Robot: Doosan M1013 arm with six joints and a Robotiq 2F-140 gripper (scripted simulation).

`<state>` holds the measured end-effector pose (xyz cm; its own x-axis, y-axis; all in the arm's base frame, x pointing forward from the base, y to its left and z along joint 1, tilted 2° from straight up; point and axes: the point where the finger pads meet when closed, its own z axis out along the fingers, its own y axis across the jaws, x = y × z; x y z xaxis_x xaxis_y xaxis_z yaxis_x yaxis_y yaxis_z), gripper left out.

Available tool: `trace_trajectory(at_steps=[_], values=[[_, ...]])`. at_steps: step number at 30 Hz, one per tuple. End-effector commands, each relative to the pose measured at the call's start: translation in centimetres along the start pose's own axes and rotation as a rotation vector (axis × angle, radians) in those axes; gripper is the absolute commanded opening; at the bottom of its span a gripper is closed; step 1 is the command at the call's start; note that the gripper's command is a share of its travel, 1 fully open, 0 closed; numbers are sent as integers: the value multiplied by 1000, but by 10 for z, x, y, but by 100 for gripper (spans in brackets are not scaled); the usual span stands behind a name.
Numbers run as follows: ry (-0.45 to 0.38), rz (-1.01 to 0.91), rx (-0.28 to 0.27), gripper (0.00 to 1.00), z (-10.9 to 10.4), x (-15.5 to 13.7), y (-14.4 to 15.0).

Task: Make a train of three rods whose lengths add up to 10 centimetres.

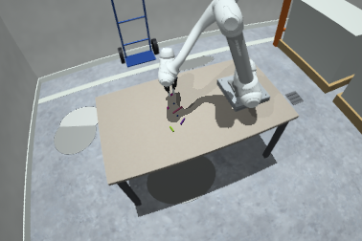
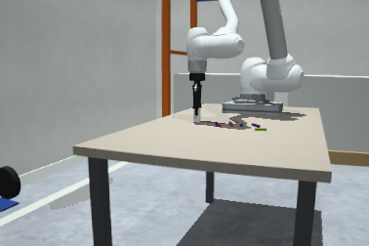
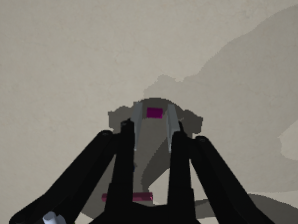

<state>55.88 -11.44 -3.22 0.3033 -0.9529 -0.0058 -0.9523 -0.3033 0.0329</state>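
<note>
Inspecting my pincer [image 3: 149, 137]: fingers slightly parted, gripping nothing, tips down at the tabletop [image 1: 144, 151]. Magenta rod [image 3: 154, 112] lies flat between them. I judge it light, stiff, slippery; best taken across its middle.

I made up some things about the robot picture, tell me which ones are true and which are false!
1. The gripper is low over the table. True.
2. A lime rod lies on the table. True.
3. The gripper holds the lime rod up in the air. False: that rod lies flat, away from the gripper.
4. The hand truck by the wall is red. False: it is blue.
5. A magenta rod shows between the gripper's fingers in the wrist view. True.
</note>
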Motion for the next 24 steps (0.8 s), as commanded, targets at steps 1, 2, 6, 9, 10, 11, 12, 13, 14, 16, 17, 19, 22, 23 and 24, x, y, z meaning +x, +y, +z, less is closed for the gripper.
trace_trajectory(at_steps=[1, 2, 6, 9, 10, 11, 12, 13, 14, 16, 17, 19, 22, 23, 24], values=[[0, 0, 0, 21, -7, 0, 0], [0, 0, 0, 21, -10, 0, 0], [0, 0, 0, 21, -19, 0, 0], [0, 0, 0, 21, -34, 0, 0], [0, 0, 0, 21, -39, 0, 0], [0, 0, 0, 21, -45, 0, 0], [0, 0, 0, 21, -51, 0, 0], [0, 0, 0, 21, -56, 0, 0], [0, 0, 0, 21, -61, 0, 0], [0, 0, 0, 21, -71, 0, 0], [0, 0, 0, 21, -75, 0, 0], [0, 0, 0, 21, -81, 0, 0], [0, 0, 0, 21, -83, 0, 0], [0, 0, 0, 21, -85, 0, 0], [0, 0, 0, 21, -86, 0, 0]])
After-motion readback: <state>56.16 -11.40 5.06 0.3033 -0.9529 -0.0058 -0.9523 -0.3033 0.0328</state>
